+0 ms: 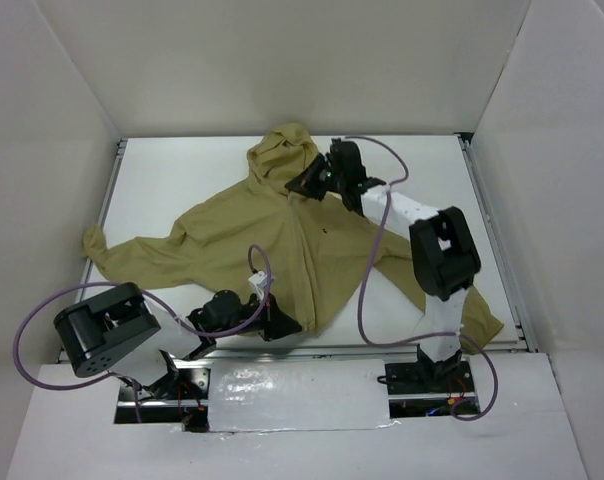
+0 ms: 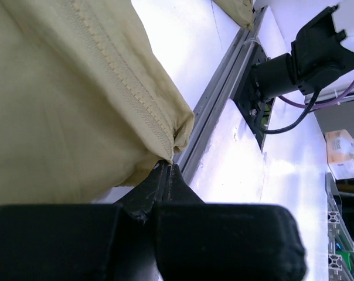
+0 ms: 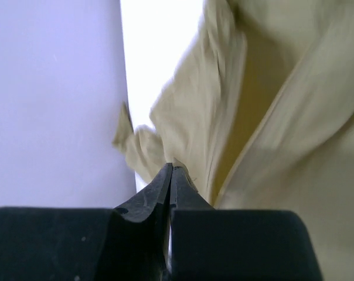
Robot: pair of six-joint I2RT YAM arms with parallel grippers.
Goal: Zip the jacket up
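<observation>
The khaki hooded jacket (image 1: 282,245) lies spread on the white table, hood at the back and sleeves out to both sides. My left gripper (image 1: 282,322) is shut on the bottom hem corner beside the zipper; in the left wrist view its tips (image 2: 168,165) pinch the hem, with the jacket (image 2: 65,105) and its zipper teeth (image 2: 118,76) running up from there. My right gripper (image 1: 304,185) is at the collar below the hood. In the right wrist view its tips (image 3: 172,168) are closed on a fabric edge of the jacket (image 3: 271,117); whether the zipper pull is between them is hidden.
White walls enclose the table on three sides. A metal rail (image 2: 218,111) runs along the front edge, with the right arm's base (image 2: 282,70) in front of it. The right sleeve's cuff (image 1: 485,325) reaches the front right rail. A shiny sheet (image 1: 297,395) lies between the arm bases.
</observation>
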